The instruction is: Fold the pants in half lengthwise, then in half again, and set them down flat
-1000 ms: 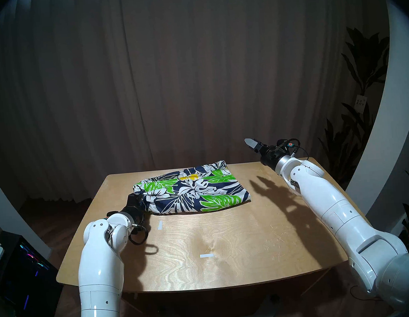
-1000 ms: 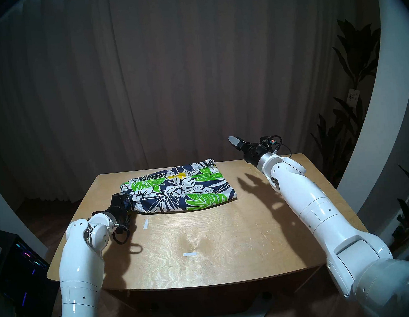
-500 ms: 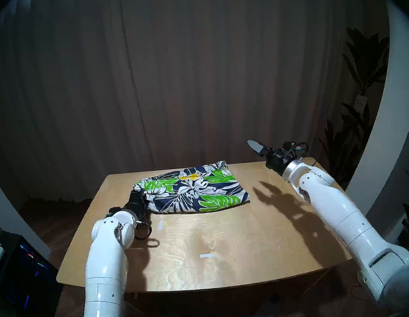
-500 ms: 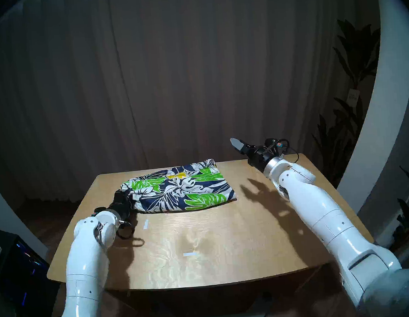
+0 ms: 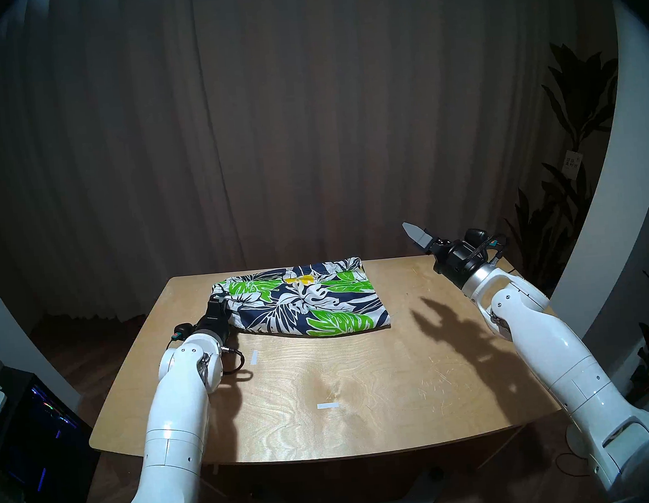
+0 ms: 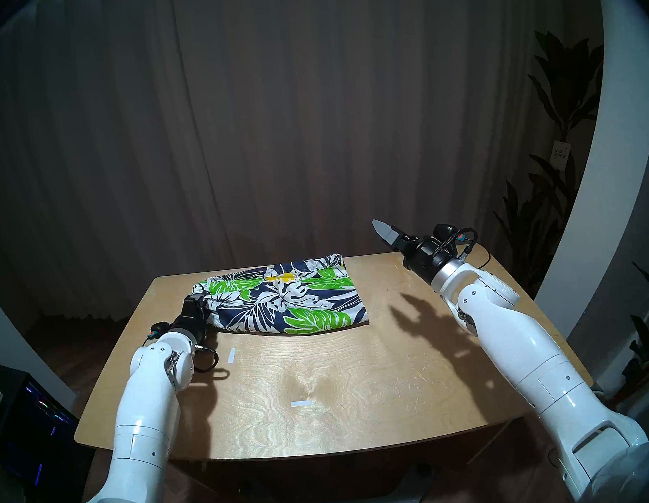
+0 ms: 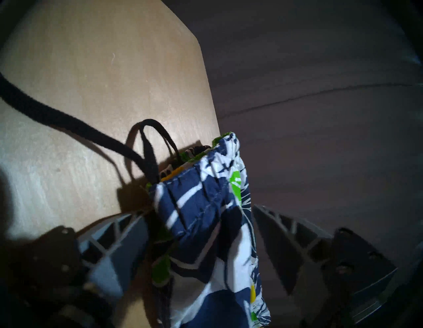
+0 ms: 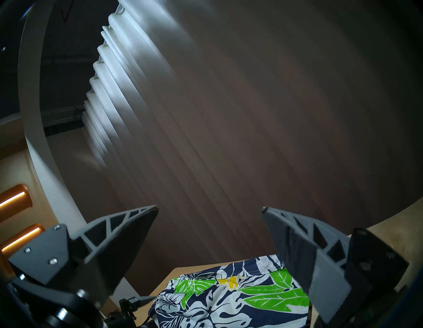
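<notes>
A pale wooden counter (image 5: 364, 378) with rounded corners is seen before a long brown curtain (image 5: 305, 130). A dark computer case (image 5: 31, 435) with coloured lights stands on the floor at the far left, 2 short white tape strips (image 5: 254, 357) are stuck to the counter top, and leafy plants (image 5: 565, 187) are set at the far right.

The left arm (image 5: 177, 423) is stretched forward low over the counter's left part, its wrist close to the surface. The left claw (image 7: 201, 231) is set around the waist end of the shorts (image 5: 303, 301): in the left wrist view the gathered waistband lies between the 2 fingers, the left finger (image 7: 119, 242) against the cloth and a gap left beside the other finger, so a firm hold cannot be told. The black drawstring (image 7: 75, 128) is trailed across the counter beyond it.

The shorts, navy with white and green leaves and a yellow flower, are laid folded on the far half of the counter, running from that claw toward the centre.

The right arm (image 5: 547, 348) is raised above the counter's right edge, and the right claw (image 8: 209, 229) is pointed up and leftward, spread wide and empty, well apart from the shorts.
</notes>
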`<action>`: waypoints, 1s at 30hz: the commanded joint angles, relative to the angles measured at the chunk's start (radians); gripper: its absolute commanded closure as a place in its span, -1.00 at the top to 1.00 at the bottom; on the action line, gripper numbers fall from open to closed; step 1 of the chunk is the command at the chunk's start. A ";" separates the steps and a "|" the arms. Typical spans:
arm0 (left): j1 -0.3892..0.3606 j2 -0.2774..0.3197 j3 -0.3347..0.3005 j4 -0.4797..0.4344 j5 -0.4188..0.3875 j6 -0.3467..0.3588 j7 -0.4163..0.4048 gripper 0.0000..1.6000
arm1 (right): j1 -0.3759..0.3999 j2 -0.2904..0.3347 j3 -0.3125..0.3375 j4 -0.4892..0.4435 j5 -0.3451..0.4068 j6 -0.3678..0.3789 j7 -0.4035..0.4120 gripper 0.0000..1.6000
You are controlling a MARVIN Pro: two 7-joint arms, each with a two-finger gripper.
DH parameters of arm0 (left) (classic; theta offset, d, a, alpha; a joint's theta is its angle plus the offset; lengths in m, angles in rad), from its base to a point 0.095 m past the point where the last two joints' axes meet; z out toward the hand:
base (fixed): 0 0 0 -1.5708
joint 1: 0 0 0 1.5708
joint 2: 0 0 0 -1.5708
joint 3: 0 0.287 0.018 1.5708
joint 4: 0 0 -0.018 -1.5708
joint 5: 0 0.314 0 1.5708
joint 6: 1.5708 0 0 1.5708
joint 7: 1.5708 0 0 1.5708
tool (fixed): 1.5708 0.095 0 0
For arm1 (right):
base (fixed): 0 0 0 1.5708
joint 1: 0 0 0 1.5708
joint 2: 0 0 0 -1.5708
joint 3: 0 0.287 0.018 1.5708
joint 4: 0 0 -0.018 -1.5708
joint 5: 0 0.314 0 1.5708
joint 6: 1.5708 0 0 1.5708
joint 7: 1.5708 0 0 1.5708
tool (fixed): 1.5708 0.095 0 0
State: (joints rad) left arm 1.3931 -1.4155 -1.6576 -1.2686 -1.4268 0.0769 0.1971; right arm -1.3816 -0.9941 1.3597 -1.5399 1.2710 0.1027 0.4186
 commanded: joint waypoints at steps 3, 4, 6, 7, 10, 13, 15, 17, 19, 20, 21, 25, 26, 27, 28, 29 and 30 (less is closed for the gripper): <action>-0.039 -0.005 0.025 0.121 0.064 -0.089 -0.093 -1.00 | -0.131 0.029 0.072 -0.142 0.032 -0.038 -0.033 1.00; -0.041 -0.006 0.028 0.127 0.069 -0.099 -0.107 -1.00 | -0.140 0.029 0.077 -0.148 0.034 -0.040 -0.039 1.00; -0.048 -0.006 0.030 0.140 0.082 -0.126 -0.138 -1.00 | -0.176 0.032 0.095 -0.185 0.040 -0.046 -0.069 1.00; -0.048 -0.005 0.031 0.140 0.085 -0.133 -0.146 -1.00 | -0.184 0.033 0.100 -0.191 0.040 -0.049 -0.075 1.00; -0.043 -0.001 0.035 0.123 0.104 -0.169 -0.191 -1.00 | -0.230 0.038 0.132 -0.236 0.041 -0.067 -0.132 1.00; -0.027 0.003 0.047 0.085 0.128 -0.200 -0.224 -1.00 | -0.256 0.038 0.159 -0.272 0.043 -0.077 -0.185 1.00; -0.014 0.006 0.057 0.056 0.145 -0.214 -0.236 -1.00 | -0.278 0.026 0.176 -0.293 0.057 -0.078 -0.232 1.00; -0.001 0.012 0.076 0.029 0.175 -0.227 -0.236 -1.00 | -0.294 -0.009 0.193 -0.300 0.073 -0.084 -0.272 1.00; 0.018 0.019 0.096 -0.007 0.205 -0.237 -0.230 -1.00 | -0.287 -0.023 0.183 -0.290 0.044 -0.113 -0.320 1.00; 0.026 0.024 0.106 -0.018 0.223 -0.244 -0.238 -1.00 | -0.277 -0.035 0.176 -0.277 0.037 -0.123 -0.333 1.00; 0.036 0.026 0.113 -0.034 0.236 -0.250 -0.234 -1.00 | -0.270 -0.039 0.167 -0.276 0.031 -0.126 -0.361 1.00; 0.064 0.036 0.138 -0.083 0.292 -0.277 -0.219 -1.00 | -0.237 -0.059 0.141 -0.252 0.004 -0.149 -0.434 1.00; 0.072 0.033 0.138 -0.096 0.294 -0.280 -0.214 -1.00 | -0.227 -0.066 0.135 -0.242 -0.013 -0.164 -0.448 1.00; 0.080 0.032 0.139 -0.112 0.300 -0.281 -0.201 -1.00 | -0.217 -0.068 0.128 -0.227 -0.031 -0.180 -0.448 1.00; 0.081 0.040 0.150 -0.116 0.328 -0.291 -0.194 -1.00 | -0.205 -0.077 0.122 -0.209 -0.041 -0.197 -0.449 1.00; 0.082 0.041 0.153 -0.119 0.336 -0.295 -0.194 -1.00 | -0.195 -0.083 0.118 -0.195 -0.049 -0.208 -0.451 1.00; 0.083 0.041 0.155 -0.125 0.343 -0.295 -0.182 -1.00 | -0.186 -0.089 0.115 -0.180 -0.055 -0.223 -0.441 1.00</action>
State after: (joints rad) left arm 1.4584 -1.3929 -1.5252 -1.3158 -1.1548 -0.1801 -0.0109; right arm -1.6365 -1.0314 1.4894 -1.7709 1.2685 -0.0367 -0.0140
